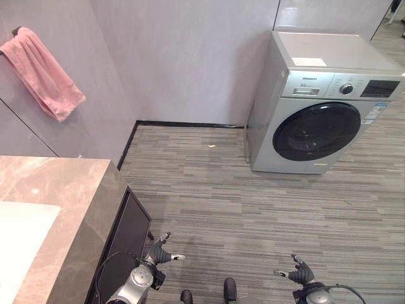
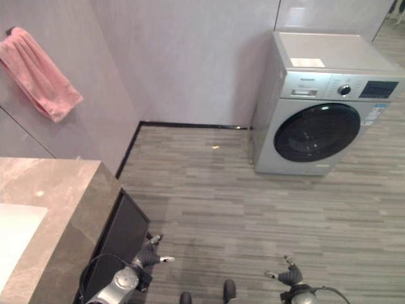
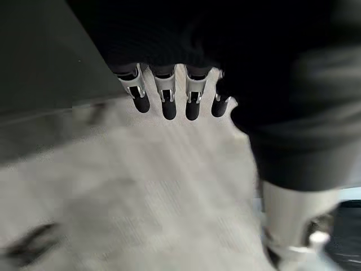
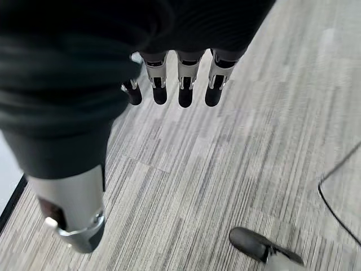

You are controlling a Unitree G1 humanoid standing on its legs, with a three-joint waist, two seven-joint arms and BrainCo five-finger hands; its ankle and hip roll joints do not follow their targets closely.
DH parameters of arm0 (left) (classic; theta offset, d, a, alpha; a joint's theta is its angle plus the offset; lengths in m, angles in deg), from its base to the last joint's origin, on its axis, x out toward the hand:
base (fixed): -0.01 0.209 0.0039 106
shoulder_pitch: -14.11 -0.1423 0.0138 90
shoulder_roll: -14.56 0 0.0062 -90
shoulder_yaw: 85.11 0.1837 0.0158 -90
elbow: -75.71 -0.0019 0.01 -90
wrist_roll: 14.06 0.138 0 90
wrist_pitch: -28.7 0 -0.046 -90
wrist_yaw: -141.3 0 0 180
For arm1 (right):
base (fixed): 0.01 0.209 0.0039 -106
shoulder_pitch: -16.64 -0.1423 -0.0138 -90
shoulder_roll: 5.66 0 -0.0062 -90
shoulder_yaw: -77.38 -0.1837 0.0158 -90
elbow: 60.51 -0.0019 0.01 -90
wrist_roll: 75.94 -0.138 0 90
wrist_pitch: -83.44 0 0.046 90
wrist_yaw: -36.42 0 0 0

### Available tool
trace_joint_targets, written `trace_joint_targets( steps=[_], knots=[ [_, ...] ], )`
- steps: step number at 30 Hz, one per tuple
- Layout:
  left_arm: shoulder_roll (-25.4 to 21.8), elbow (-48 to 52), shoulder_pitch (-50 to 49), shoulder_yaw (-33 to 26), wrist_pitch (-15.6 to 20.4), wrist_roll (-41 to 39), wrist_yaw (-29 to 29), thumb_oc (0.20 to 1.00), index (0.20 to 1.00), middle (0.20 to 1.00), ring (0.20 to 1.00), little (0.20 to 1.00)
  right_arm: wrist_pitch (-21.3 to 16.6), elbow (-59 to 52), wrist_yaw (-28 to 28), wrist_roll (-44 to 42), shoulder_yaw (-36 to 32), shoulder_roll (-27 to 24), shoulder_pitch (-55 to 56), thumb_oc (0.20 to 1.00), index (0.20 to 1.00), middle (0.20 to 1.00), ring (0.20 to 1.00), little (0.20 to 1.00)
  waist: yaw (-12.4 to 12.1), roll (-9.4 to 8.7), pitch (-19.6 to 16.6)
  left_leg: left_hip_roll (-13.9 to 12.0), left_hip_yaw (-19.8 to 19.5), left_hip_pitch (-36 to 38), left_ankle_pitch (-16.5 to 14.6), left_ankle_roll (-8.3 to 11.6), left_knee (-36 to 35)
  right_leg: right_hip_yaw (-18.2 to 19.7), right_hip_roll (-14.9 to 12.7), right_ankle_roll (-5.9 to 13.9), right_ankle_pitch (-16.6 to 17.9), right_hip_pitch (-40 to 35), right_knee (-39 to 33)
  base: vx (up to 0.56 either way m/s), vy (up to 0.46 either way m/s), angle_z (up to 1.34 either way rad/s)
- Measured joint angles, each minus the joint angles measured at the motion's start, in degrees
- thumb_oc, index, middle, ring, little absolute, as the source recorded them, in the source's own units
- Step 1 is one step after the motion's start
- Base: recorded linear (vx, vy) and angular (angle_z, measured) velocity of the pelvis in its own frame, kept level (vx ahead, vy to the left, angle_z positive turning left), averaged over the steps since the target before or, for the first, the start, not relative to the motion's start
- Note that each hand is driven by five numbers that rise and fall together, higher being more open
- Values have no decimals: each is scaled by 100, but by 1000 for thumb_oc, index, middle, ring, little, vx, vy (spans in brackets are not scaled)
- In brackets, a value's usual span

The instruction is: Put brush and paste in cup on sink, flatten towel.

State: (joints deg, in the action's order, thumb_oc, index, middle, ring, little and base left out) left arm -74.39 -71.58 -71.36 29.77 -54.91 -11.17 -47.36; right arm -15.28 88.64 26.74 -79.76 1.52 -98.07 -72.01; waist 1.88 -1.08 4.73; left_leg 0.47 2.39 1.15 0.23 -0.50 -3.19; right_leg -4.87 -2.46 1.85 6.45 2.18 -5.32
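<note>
A pink towel (image 1: 42, 73) hangs bunched from a rail on the wall at the upper left. Below it, the marble sink counter (image 1: 69, 196) fills the lower left, with the white basin (image 1: 19, 244) at its edge. My left hand (image 1: 158, 253) hangs low beside the counter's dark cabinet, fingers relaxed and holding nothing; its fingers (image 3: 169, 99) point at the floor. My right hand (image 1: 300, 273) hangs at the lower right, open and empty, with its fingers (image 4: 183, 84) over the carpet.
A silver washing machine (image 1: 319, 104) with a dark round door stands at the right against the wall. The dark cabinet front (image 1: 126, 237) is under the counter. Grey striped floor (image 1: 234, 202) spreads between them. A small yellow scrap (image 1: 211, 145) lies near the back wall.
</note>
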Motion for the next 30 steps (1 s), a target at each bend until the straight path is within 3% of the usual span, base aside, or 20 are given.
trace_joint_targets(
  steps=[3,7,8,9,11,12,14,15,17,19,21,25,27,30],
  knots=[
    [-3,-208,-52,-36,-30,46,-151,1000,1000,1000,1000,1000,-6,93,-8,-121,-1,119,30,1000,1000,1000,1000,1000,25,-18,-25,40,13,60,-14,-19,19,-2,-37,22,9,-19,62,-15,38,-3],
    [-14,25,-43,-176,-36,27,-247,1000,1000,1000,1000,1000,-6,138,-10,-236,5,126,-126,1000,1000,1000,1000,1000,13,191,81,16,87,-146,-192,-12,515,32,7,23,-245,249,626,-77,0,-9],
    [-161,217,95,-273,-37,-13,-282,1000,1000,1000,1000,1000,-9,123,-5,-253,156,143,-443,1000,1000,1000,1000,1000,4,96,347,-76,164,-744,-669,98,1915,139,37,-57,-873,845,1922,-50,-15,-14],
    [-278,231,235,-279,-33,-19,-351,1000,1000,1000,1000,1000,-10,117,-6,-269,166,136,-611,1000,1000,1000,1000,1000,-8,-62,513,-202,155,-999,-1117,136,2542,119,56,-146,-1345,1259,2920,43,18,-13],
    [-287,170,304,-482,-40,-66,-388,1000,1000,1000,1000,1000,-13,123,-23,-411,159,177,-863,1000,1000,1000,1000,1000,62,-206,643,-331,118,-1562,-1649,180,3644,123,132,-234,-1786,1818,3863,114,61,-11],
    [-246,-53,381,-546,-44,-75,-401,1000,1000,1000,1000,1000,-17,296,-28,-490,154,278,-1017,1000,1000,1000,1000,1000,64,-258,684,-391,161,-1580,-1741,127,3814,115,150,-267,-1840,1854,4003,79,51,-27],
    [-195,-252,379,-555,-99,-75,-397,1000,1000,1000,1000,1000,-13,351,-23,-557,175,406,-993,1000,1000,1000,1000,1000,47,-307,657,-425,207,-1387,-1734,134,3450,141,174,-185,-1781,1733,3815,54,61,-28],
    [-150,-143,259,-551,-87,-74,-405,1000,1000,1000,1000,1000,-15,297,-24,-577,181,395,-834,1000,1000,1000,1000,1000,34,-219,530,-540,322,-1286,-1639,47,3047,111,196,-101,-1790,1679,3820,41,91,-3],
    [-178,31,210,-508,-49,-72,-403,1000,1000,1000,1000,1000,-3,303,-35,-625,173,369,-718,1000,1000,1000,1000,1000,68,-347,443,-406,409,-1208,-1572,112,2846,174,13,25,-2032,1544,4017,48,112,9],
    [-27,0,166,-328,-52,-62,-386,1000,1000,1000,1000,1000,-3,407,-27,-643,173,295,-776,1000,1000,1000,1000,1000,21,-137,393,-405,402,-1059,-1281,57,2542,313,152,-117,-1855,1262,3364,72,133,-19],
    [34,-2,177,-327,-39,-62,-369,1000,1000,1000,1000,1000,0,427,-24,-638,189,290,-754,1000,1000,1000,1000,1000,44,-52,349,-379,428,-896,-1072,93,2309,334,150,-96,-1817,1149,3217,91,173,-13],
    [30,-8,178,-353,-18,-63,-369,1000,1000,1000,1000,1000,-2,412,-18,-636,197,273,-722,1000,1000,1000,1000,1000,46,-33,320,-262,462,-710,-973,76,2012,462,114,22,-1725,1044,2984,69,137,-15],
    [36,-16,127,-355,-11,-61,-365,1000,1000,1000,1000,1000,-3,364,-10,-638,190,258,-633,1000,1000,1000,1000,1000,64,-80,308,-10,474,-479,-897,-92,1614,633,-46,209,-1624,1000,3003,105,96,-21],
    [33,-17,107,-343,-3,-53,-361,1000,1000,1000,1000,1000,-3,233,3,-636,228,278,-474,1000,1000,1000,1000,1000,75,-55,350,25,497,-280,-948,-219,1494,620,-86,337,-1543,1151,3456,182,8,-10]
  ],
)
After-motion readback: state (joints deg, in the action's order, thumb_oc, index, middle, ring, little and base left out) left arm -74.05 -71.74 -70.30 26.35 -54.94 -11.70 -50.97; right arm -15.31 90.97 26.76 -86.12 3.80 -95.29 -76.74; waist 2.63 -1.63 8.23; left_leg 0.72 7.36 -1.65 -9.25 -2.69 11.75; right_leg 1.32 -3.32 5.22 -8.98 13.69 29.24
